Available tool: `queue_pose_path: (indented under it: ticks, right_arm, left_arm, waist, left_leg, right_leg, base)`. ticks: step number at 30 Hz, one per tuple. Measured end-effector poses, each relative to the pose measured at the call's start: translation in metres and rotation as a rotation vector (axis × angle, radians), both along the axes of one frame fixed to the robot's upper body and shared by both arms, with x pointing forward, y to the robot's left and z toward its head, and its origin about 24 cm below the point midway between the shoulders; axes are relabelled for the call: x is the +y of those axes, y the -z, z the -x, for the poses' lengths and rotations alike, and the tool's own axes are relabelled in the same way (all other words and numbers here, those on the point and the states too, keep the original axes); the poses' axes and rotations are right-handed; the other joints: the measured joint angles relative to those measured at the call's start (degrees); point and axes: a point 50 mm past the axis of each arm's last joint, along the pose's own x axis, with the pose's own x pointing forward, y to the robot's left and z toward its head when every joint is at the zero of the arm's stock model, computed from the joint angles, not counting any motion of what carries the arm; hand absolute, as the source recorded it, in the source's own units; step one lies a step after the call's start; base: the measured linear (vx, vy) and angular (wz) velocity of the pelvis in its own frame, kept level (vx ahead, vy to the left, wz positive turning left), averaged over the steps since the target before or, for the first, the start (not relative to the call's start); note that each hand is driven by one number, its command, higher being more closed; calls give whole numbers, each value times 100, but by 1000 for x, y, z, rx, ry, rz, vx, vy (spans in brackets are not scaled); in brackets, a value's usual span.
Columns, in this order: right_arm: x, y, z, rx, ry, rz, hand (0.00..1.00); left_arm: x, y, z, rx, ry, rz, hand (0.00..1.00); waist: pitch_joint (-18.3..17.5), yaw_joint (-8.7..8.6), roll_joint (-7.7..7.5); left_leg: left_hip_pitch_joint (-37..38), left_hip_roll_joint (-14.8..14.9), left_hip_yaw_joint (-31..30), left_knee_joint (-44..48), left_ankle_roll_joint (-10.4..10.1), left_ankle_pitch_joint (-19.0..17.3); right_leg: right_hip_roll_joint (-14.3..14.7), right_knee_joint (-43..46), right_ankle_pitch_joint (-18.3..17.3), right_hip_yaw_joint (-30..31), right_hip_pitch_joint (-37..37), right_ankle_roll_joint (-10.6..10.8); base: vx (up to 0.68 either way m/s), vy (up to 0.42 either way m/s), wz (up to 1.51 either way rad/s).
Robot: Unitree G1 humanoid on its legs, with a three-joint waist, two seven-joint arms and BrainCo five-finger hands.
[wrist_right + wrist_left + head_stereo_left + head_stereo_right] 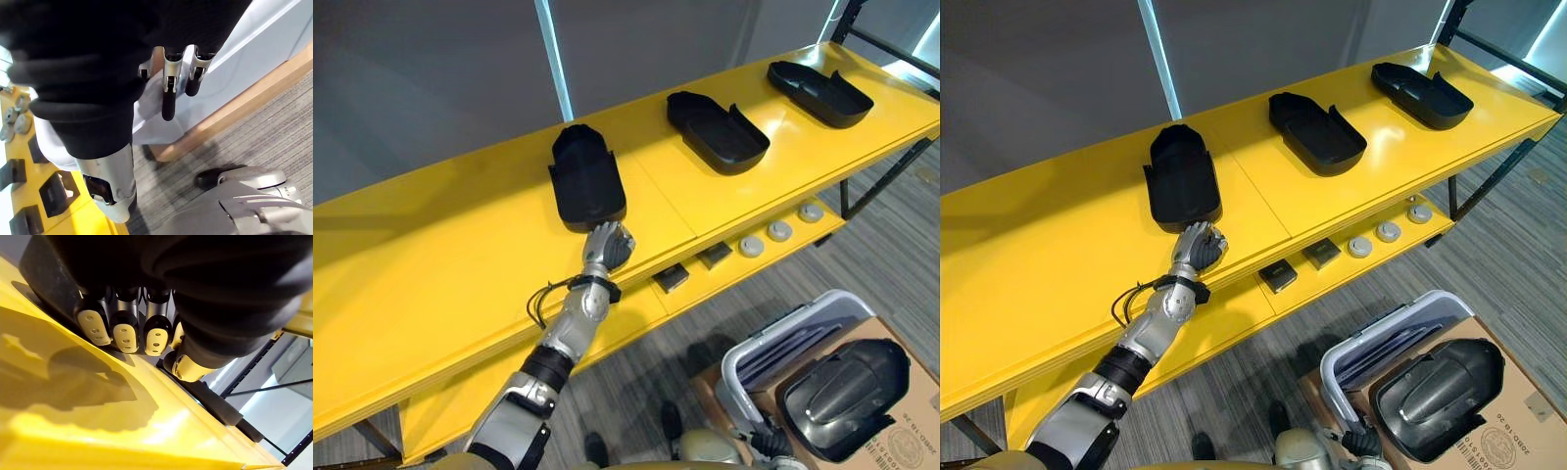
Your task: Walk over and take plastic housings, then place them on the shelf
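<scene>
Housing (586, 179), matte black, glossy yellow shelf (460, 264)

Print + round stamp on cardboard box (913, 423); too small to read.

On the yellow shelf (431, 255), three black plastic housings lie hollow side up in a row, well apart: leftmost housing (586, 176), middle housing (717, 130), rightmost housing (819, 92). The left hand (608, 245), fingers curled, touches the leftmost housing's near end. Below, a fourth housing (847, 397) lies on a cardboard box (911, 441) beside a white bin (783, 348).
</scene>
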Motion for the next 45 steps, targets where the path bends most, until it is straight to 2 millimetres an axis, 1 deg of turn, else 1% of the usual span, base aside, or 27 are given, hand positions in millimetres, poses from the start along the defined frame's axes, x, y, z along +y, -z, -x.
queue_pose_path:
  ticks: [4,6,11,16,19,21,23,24,25,26,27,28,29,30,31,32,34,35,36,37,38,39,40,42,43,44,45]
  right_arm:
    - [0,0,-1,-7,11,-12,0]
    - [0,-1,-1,-10,10,-12,0]
    - [0,-1,-3,-18,8,-10,0]
    - [1,-2,-8,-29,5,-13,0]
    - [1,-2,-9,-30,5,-12,0]
    - [0,-2,-9,-30,5,-12,0]
    - [1,-2,-9,-30,6,-12,0]
    - [1,-2,-9,-29,7,-12,0]
    - [0,-2,-8,-25,8,-11,0]
    - [-1,-2,-7,-22,10,-10,0]
    - [-1,-2,-7,-19,11,-9,0]
    - [-1,-1,-6,-8,13,-10,0]
    - [-1,-1,-5,-4,15,-9,0]
    - [-2,0,-2,9,17,-8,0]
    - [-3,0,-1,14,18,-7,0]
    - [-5,2,3,29,19,-4,0]
    - [-7,3,7,45,21,0,0]
    - [-8,4,12,64,24,1,0]
    - [-8,5,13,69,25,1,0]
    - [-8,6,15,77,26,0,0]
    - [-8,7,19,93,29,-2,0]
    - [-9,8,20,101,30,-2,0]
    - [-9,9,25,117,39,-3,0]
    - [-10,11,32,144,62,-8,0]
    - [-11,12,36,158,79,-11,0]
    - [-10,13,39,171,93,-12,0]
    - [-9,14,41,176,97,-12,0]
  left_arm:
    - [4,2,-3,26,-22,27,100]
    - [4,-7,-10,20,-25,56,100]
    - [9,-13,-19,42,-45,100,100]
    - [11,-15,-21,41,-55,125,100]
    - [7,-18,-20,33,-39,155,100]
    - [-5,-27,-16,-3,12,182,100]
    - [-21,-45,-1,-95,113,236,100]
    - [-26,-49,3,-116,142,262,100]
    - [-37,-58,12,-156,200,294,100]
    - [-43,-64,16,-175,232,316,100]
    - [-49,-74,24,-219,283,367,100]
    - [-50,-84,33,-266,323,413,100]
    - [-50,-90,38,-293,341,438,100]
    - [-47,-104,50,-369,377,488,100]
    - [-45,-110,54,-400,385,508,100]
    - [-34,-122,65,-482,383,571,100]
    - [-16,-128,74,-552,332,615,100]
    - [7,-128,82,-618,238,655,100]
    - [20,-128,85,-646,186,666,100]
    - [48,-125,93,-704,67,696,100]
    - [81,-119,102,-761,-87,733,100]
    - [93,-116,107,-777,-149,748,100]
    - [115,-106,116,-802,-263,769,100]
    - [138,-93,129,-810,-377,811,100]
    - [153,-82,141,-815,-466,833,100]
    - [166,-68,154,-802,-558,853,100]
    - [171,-59,160,-787,-608,864,100]
  waist:
    - [30,-13,8]
    - [109,-10,7]
    - [146,-35,28]
    - [161,-150,27]
    - [180,-147,41]
    - [202,-131,53]
    - [205,-108,57]
    - [205,-97,58]
    - [207,-22,62]
    - [209,20,65]
    - [209,27,64]
    - [207,28,66]
    - [205,38,71]
    - [197,73,88]
    - [193,103,93]
    - [184,213,107]
    - [177,246,120]
    - [150,360,133]
    - [143,365,137]
    - [141,383,141]
    - [137,492,138]
    - [118,514,134]
    - [55,581,129]
    - [-8,684,112]
    - [-72,767,90]
    - [-147,806,62]
    - [-191,820,52]
  left_leg:
    - [-13,1,7,0,-6,-4]
    - [-14,-2,8,0,-6,-4]
    - [-12,0,23,-2,-6,-4]
    - [-14,-3,29,-6,-7,-5]
    - [-14,-1,26,-5,-7,-5]
    - [-24,-2,4,-5,-7,-5]
    - [-21,-7,-24,-5,-6,-4]
    - [-20,-8,-28,-5,-6,-4]
    - [-21,-13,-47,-6,-7,-5]
    - [-22,-14,-51,-7,-7,-5]
    - [-18,-16,-94,-6,-6,-5]
    - [18,-18,-158,-6,-6,-5]
    - [37,-18,-177,-6,-6,-6]
    - [51,-15,-212,-5,-6,-5]
    - [54,-13,-242,-4,-5,-5]
    - [69,-8,-311,-2,-4,-4]
    - [101,-10,-355,-1,-4,-3]
    - [149,-5,-360,-1,-5,-5]
    - [146,-5,-387,-1,-5,-5]
    - [152,-8,-443,-1,-5,-4]
    - [153,-12,-479,0,-4,-4]
    - [152,-14,-485,0,-5,-4]
    - [154,-16,-515,1,-6,-1]
    - [156,-25,-563,2,-6,-1]
    - [171,-36,-643,1,-6,-1]
    - [181,-42,-687,-1,-6,-1]
    - [181,-46,-712,-3,-6,-2]
  right_leg:
    - [0,0,-3,0,-11,3]
    - [-5,3,-2,-1,-11,3]
    - [-4,4,-3,8,-16,3]
    - [-9,4,-4,9,-19,5]
    - [-8,4,-4,3,-18,5]
    - [-11,5,-4,-20,-15,5]
    - [-18,4,-12,-45,3,15]
    - [-19,5,-13,-49,6,18]
    - [-24,5,-24,-51,10,23]
    - [-25,5,-24,-52,11,23]
    - [-29,5,-34,-63,34,23]
    - [-33,6,-52,-103,87,20]
    - [-34,17,-68,-126,111,16]
    - [-35,106,-129,-190,115,5]
    - [-35,124,-147,-200,121,8]
    - [-31,186,-192,-236,124,3]
    - [-37,200,-219,-318,186,-6]
    - [-30,234,-252,-328,223,-22]
    - [-29,241,-261,-340,239,-25]
    - [-29,255,-281,-382,268,-24]
    - [-22,283,-298,-402,289,-33]
    - [-21,283,-301,-417,297,-35]
    - [-21,285,-305,-463,306,-42]
    - [-20,285,-316,-496,359,-56]
    - [-29,290,-351,-554,407,-42]
    - [-33,307,-386,-600,434,-38]
    - [-33,313,-401,-623,442,-43]
  base:
    - [8,0,0]
    - [0,0,0]
    - [0,0,0]
    - [0,0,0]
    - [0,0,0]
    - [2,0,5]
    - [0,0,6]
    - [0,0,5]
    - [0,0,4]
    - [0,0,9]
    - [3,1,14]
    - [5,0,16]
    - [6,-4,22]
    - [2,-5,18]
    - [-3,-12,22]
    - [-4,-10,20]
    - [2,-7,17]
    - [5,-3,9]
    - [-4,-5,15]
    - [-19,-5,18]
    - [-25,-3,17]
    - [-17,-3,14]
    - [4,-1,13]
    - [2,-1,18]
    - [-7,-3,29]
    - [-1,-4,28]
    - [-6,-8,25]
